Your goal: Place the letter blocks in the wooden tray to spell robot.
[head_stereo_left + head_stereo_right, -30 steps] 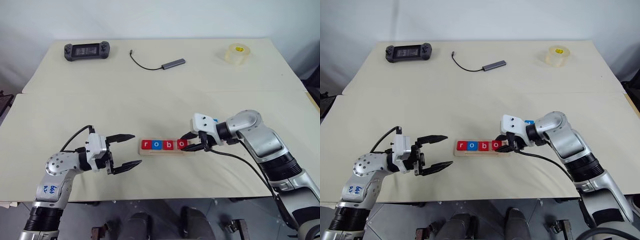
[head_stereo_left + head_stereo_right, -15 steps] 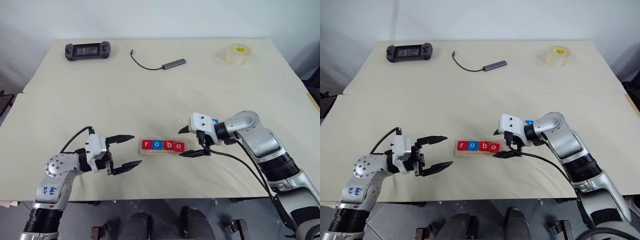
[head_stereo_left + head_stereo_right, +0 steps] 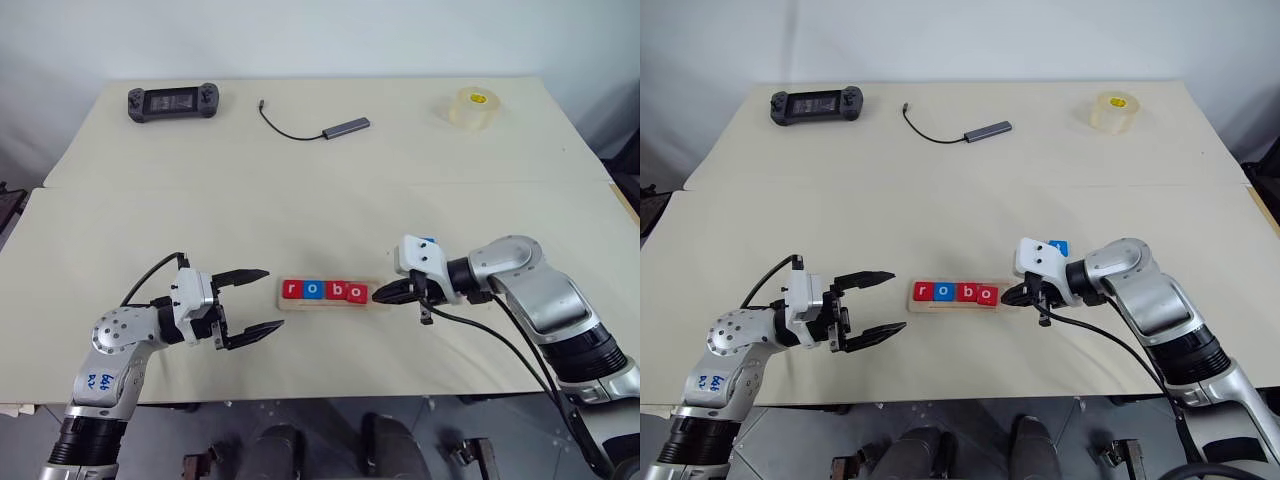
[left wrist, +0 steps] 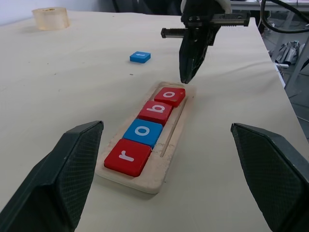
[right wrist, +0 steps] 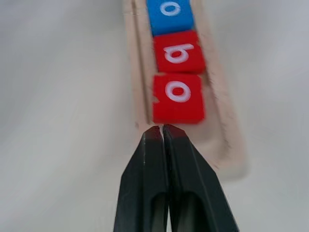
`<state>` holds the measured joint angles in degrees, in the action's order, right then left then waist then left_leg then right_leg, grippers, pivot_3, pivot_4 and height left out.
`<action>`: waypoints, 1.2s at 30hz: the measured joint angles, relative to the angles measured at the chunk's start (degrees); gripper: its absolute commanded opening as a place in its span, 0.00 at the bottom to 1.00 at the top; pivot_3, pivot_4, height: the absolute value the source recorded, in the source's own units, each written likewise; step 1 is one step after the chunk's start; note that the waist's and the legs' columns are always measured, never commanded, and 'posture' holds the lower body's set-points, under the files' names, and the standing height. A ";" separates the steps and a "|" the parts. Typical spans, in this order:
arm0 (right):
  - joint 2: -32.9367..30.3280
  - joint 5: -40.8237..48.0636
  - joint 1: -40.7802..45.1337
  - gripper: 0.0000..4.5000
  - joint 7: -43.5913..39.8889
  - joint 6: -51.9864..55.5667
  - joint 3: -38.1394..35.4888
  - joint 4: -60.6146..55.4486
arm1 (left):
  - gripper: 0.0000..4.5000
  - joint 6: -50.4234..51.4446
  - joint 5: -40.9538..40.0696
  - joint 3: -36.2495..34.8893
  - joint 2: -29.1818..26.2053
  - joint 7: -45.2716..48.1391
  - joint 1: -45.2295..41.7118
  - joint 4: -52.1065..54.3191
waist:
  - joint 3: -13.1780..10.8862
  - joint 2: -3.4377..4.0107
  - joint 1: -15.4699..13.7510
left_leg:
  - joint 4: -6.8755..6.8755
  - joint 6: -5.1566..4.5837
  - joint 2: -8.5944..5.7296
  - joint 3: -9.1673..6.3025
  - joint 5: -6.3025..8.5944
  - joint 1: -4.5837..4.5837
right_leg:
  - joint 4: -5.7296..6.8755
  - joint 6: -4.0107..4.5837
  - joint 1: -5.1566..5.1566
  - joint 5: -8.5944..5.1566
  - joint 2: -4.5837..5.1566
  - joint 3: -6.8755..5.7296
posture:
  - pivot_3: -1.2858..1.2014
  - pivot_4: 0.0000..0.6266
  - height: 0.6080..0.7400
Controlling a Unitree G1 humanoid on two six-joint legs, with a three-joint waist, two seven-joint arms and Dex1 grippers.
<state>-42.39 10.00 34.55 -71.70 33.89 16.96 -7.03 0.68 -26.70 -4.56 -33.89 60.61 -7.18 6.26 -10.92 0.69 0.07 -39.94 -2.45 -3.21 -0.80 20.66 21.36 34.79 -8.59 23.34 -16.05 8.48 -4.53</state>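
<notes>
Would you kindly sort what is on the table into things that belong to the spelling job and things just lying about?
Job: tray; tiles r, o, b, o in it; loose blue tile.

Lying about: controller; cable adapter; tape roll.

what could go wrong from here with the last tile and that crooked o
1. The second o tile lies skewed in the wooden tray; left so, it may crowd the last slot.
2. The right gripper, jaws shut, has its tip at the tray's end; a nudge could push the whole tray instead of straightening the tile.
3. The blue tile lies off the tray, close under the right arm, which could knock it away.
</notes>
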 measured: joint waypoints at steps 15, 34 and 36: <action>3.07 -1.12 1.19 0.01 5.42 0.25 1.43 0.98 | 1.00 0.05 0.00 0.00 -0.01 -0.11 -0.15 0.01 | 0.00 0.00 -0.06 | 0.00 0.00 -0.02 -0.01 0.00 0.00 | 0.00 0.00 0.00 0.00 0.01 0.00 | 0.52 0.24 1.00; 1.57 7.62 -26.02 0.67 11.59 -10.95 -27.10 -6.99 | 1.00 -0.13 0.08 -1.13 0.01 -1.03 -0.13 -0.84 | 0.01 -0.01 -1.63 | 0.10 0.00 -0.03 -0.02 0.00 -0.02 | -0.06 -0.01 -0.08 0.00 -0.01 -0.07 | 0.52 0.24 1.00; 3.70 8.75 -33.29 0.83 13.87 -14.70 -33.27 -8.14 | 1.00 -0.13 0.12 -1.05 0.11 -1.02 -0.49 -1.94 | 0.01 -0.01 -1.79 | 0.09 -0.01 -0.04 0.01 0.00 -0.09 | -0.07 -0.01 -0.18 0.00 -0.01 -0.04 | 0.52 0.24 1.00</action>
<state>-38.69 18.75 1.27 -57.84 19.19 -16.31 -15.16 0.56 -26.58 -5.61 -33.78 59.60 -7.66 4.33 -10.92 0.68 -1.72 -39.85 -2.47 -3.25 -0.79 20.66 21.27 34.72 -8.60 23.17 -16.05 8.47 -4.57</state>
